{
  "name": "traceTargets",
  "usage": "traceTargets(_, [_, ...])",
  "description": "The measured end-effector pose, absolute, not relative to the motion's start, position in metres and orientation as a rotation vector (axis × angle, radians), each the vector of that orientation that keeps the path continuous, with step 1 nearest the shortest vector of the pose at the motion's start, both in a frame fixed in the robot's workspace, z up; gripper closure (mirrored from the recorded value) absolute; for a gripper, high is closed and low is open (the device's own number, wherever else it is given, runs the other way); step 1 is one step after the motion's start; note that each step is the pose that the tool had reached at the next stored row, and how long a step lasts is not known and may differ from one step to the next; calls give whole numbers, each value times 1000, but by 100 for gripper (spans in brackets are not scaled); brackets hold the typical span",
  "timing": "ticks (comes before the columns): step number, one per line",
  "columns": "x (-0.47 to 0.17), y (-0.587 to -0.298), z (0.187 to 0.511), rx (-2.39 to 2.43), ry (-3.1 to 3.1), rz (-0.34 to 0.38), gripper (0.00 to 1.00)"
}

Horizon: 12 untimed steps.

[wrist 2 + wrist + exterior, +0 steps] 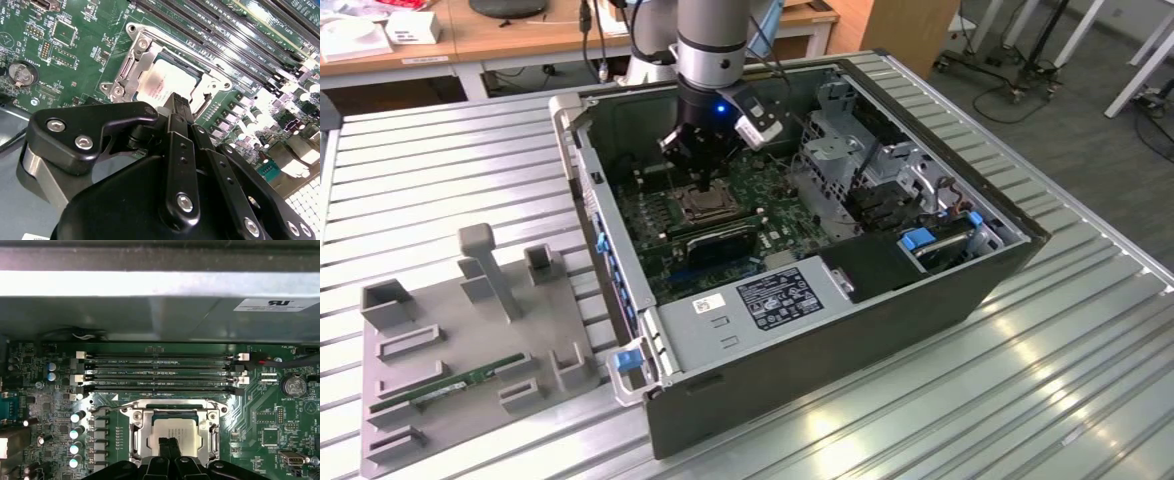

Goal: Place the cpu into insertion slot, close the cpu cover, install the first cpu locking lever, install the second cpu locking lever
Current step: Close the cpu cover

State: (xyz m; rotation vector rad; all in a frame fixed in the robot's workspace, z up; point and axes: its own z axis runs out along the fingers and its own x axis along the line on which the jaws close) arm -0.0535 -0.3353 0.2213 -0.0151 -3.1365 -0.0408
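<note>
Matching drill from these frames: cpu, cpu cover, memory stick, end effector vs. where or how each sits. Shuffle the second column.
1. cpu
2. cpu cover
3. memory stick
4. end effector

A. lying on the grey holder outside the computer case
B. shut, right over the chip
C. silver top up, seated inside the frame
D. silvery frame around the chip

Pairs: 1-C, 2-D, 3-A, 4-B
</note>
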Motion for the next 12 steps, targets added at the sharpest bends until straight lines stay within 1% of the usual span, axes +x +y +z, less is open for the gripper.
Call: traceTargets(12, [-54, -335, 226, -11, -3160, -41, 89])
